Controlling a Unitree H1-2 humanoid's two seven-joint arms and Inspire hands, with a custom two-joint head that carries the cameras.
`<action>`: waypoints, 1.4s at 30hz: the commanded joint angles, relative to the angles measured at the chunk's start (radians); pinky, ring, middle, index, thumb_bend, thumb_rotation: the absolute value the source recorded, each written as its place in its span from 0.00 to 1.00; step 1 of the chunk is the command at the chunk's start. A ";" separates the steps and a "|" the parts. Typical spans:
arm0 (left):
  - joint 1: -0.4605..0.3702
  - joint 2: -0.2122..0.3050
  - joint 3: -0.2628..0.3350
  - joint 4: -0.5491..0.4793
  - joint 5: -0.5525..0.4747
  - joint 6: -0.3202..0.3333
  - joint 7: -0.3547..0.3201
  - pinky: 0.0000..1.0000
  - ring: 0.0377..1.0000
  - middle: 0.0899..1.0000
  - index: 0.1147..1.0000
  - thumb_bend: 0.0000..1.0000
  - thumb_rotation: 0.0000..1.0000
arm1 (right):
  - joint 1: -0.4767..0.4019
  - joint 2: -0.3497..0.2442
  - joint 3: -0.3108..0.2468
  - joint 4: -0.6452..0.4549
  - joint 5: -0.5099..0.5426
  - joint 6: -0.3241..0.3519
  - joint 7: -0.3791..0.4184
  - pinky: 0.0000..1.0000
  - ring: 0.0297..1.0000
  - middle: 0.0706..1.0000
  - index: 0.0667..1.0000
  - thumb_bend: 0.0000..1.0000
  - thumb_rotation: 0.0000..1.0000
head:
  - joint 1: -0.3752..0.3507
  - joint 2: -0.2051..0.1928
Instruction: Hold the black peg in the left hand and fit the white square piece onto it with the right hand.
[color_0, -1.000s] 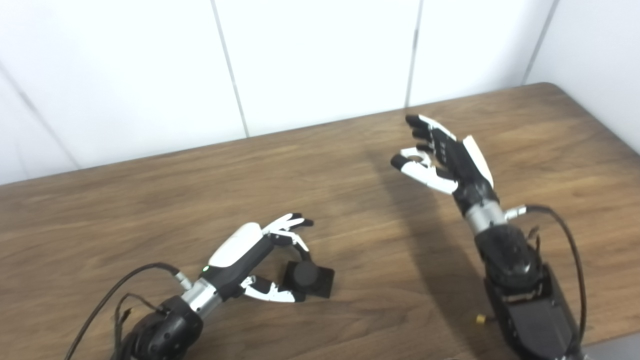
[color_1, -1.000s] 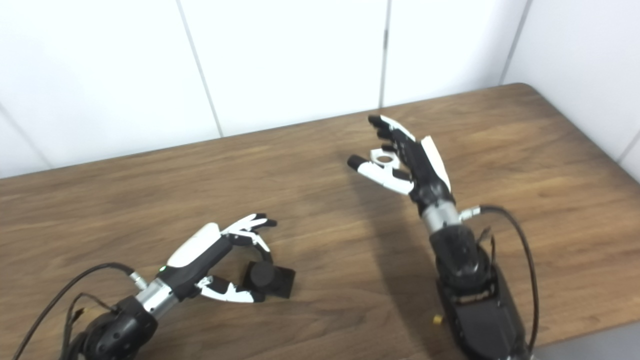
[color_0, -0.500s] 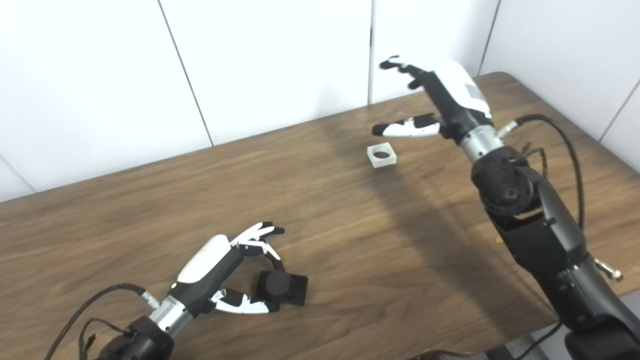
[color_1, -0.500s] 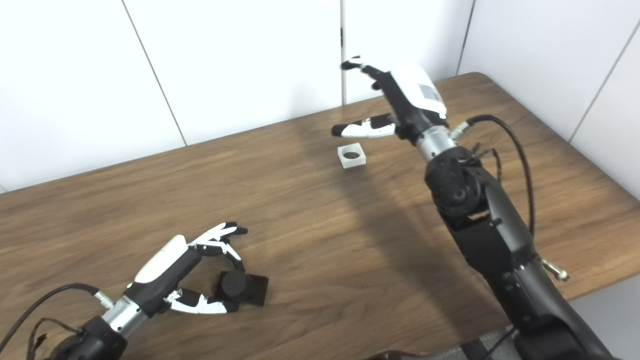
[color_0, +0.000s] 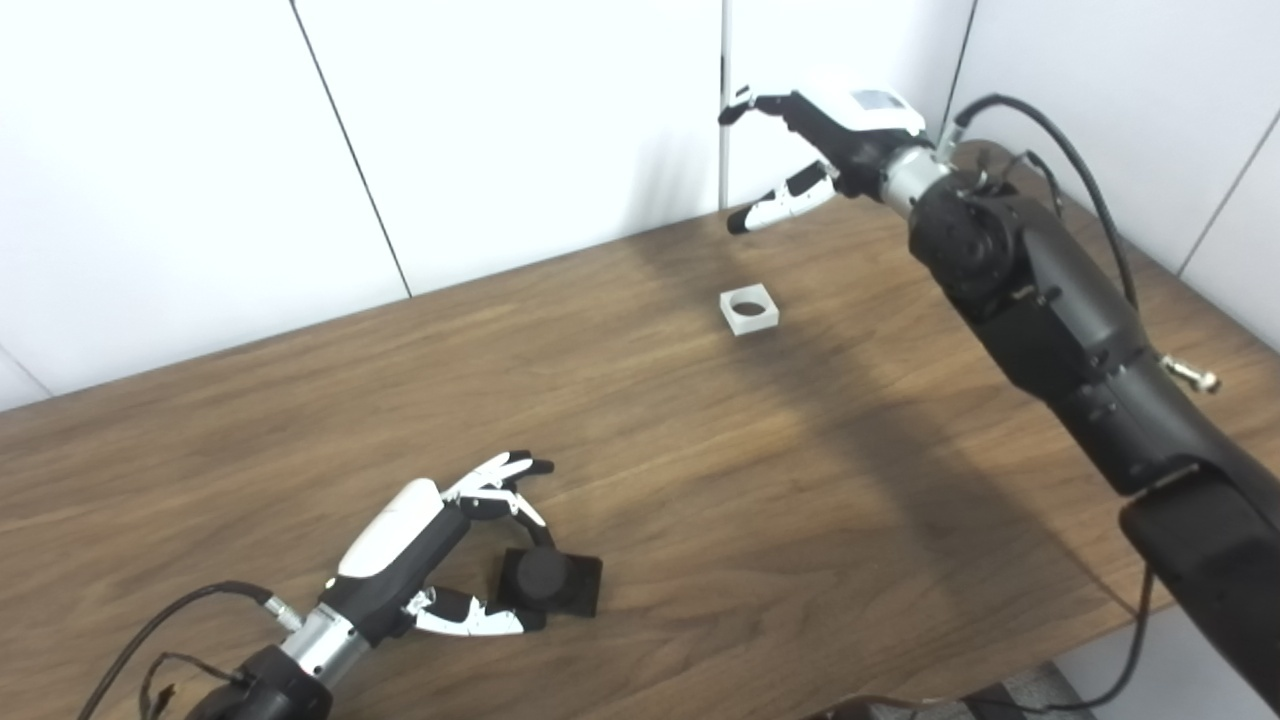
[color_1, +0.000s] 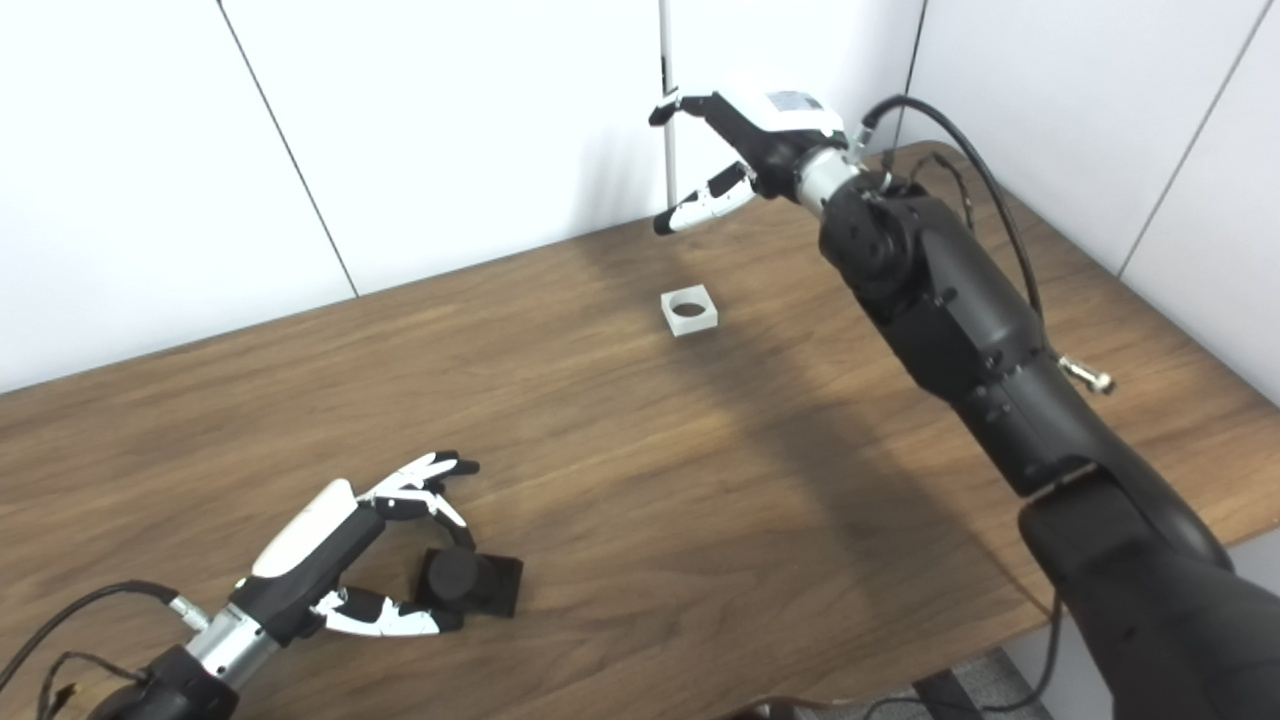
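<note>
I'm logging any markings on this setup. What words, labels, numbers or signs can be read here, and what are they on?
No text can be read in either view.
The right hand has a small grey label on its white back: too small and blurred to read.
The left hand, black peg, white square piece and table: no markings visible.

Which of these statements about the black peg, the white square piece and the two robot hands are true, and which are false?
1. The white square piece lies on the table. True.
2. The right robot hand holds the white piece. False: it is raised above it, open and empty.
3. The left robot hand is at the black peg. True.
4. The white piece sits on the peg. False: they lie far apart.
</note>
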 joint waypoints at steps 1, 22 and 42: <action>0.002 0.018 0.006 0.026 0.017 -0.003 -0.004 0.82 0.96 0.90 0.43 0.51 0.09 | -0.082 -0.028 0.008 0.026 -0.022 -0.008 0.013 0.79 0.92 0.90 0.79 0.75 0.37 | 0.000 0.001; 0.004 0.019 0.015 0.008 0.033 0.028 -0.013 0.82 0.96 0.90 0.43 0.51 0.09 | -0.173 -0.039 0.131 0.250 -0.023 -0.084 0.193 0.99 1.00 0.96 0.83 0.85 0.47 | 0.016 0.008; 0.007 0.026 0.022 -0.027 0.037 0.074 -0.030 0.83 0.96 0.91 0.43 0.52 0.09 | -0.125 -0.035 0.135 0.260 0.001 -0.076 0.291 1.00 0.99 0.96 0.83 0.98 0.43 | 0.021 0.016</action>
